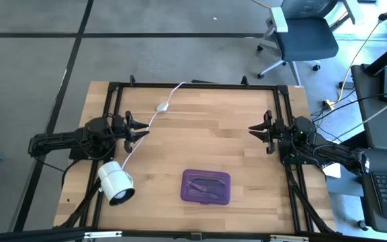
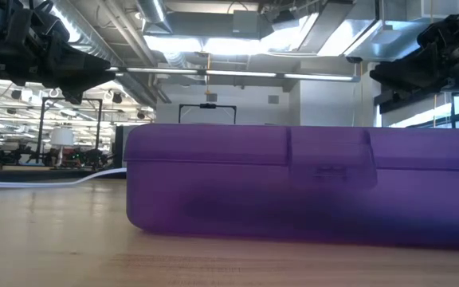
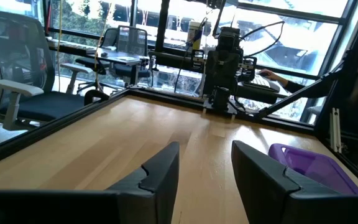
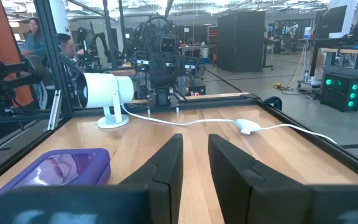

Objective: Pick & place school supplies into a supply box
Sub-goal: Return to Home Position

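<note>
The purple supply box lies flat and closed on the wooden table near its front edge, filling the low view. Thin dark shapes, the school supplies, show faintly through its translucent lid. My left gripper hovers at the table's left side, well above the wood, pointing level toward the right; its fingers are open around nothing. My right gripper hovers at the right side facing it. Its fingers stand a narrow gap apart, with nothing between them. Both are far from the box.
A white cylindrical lamp stands at the front left, left of the box. Its white cable with an oval switch runs to the far edge. A black frame borders the table. People sit beyond the table.
</note>
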### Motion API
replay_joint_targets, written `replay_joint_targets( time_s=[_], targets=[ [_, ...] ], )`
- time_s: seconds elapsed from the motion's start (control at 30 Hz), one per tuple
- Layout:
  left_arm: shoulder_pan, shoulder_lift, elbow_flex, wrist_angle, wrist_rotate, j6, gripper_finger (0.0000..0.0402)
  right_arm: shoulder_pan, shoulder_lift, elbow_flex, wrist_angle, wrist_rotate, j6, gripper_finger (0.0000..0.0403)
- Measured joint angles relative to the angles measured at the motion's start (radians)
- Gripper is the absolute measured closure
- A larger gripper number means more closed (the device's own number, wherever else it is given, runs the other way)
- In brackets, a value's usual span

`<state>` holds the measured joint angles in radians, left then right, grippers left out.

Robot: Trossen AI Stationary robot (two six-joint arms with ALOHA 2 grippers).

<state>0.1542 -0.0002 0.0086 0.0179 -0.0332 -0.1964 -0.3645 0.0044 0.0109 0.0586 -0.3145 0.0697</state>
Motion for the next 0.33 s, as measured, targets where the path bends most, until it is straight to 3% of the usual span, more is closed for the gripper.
replay_joint_targets(
  time_s=[0.33],
  targets=[
    [0.0,0.0,0.0,0.0,0.0,0.0,0.0262,0.0,0.0,0.0,0.0,0.0,0.0,0.0321]
  ],
)
